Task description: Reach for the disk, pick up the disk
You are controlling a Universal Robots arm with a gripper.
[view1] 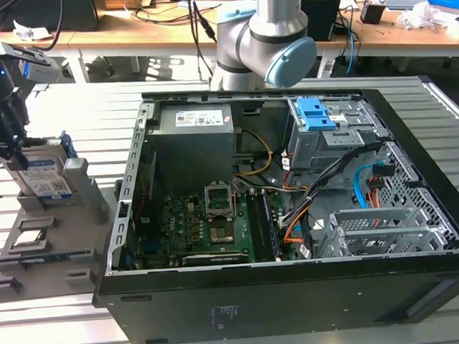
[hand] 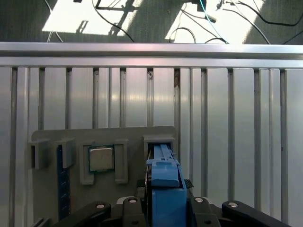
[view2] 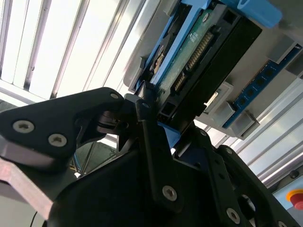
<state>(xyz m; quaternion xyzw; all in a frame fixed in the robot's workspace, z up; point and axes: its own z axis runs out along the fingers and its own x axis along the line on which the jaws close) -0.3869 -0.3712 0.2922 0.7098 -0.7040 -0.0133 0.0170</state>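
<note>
Gripping the disk (view1: 47,180), which stands upright in the grey holder (view1: 61,262) at the exterior view's far left, the gripper (view1: 14,152) looks clamped on its broad faces; lifting calls for a straight pull.

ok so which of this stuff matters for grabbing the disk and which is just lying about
Job in hand: disk; gripper, closed on it.
Lying about: processor chip; open computer case; blue cage latches.
</note>
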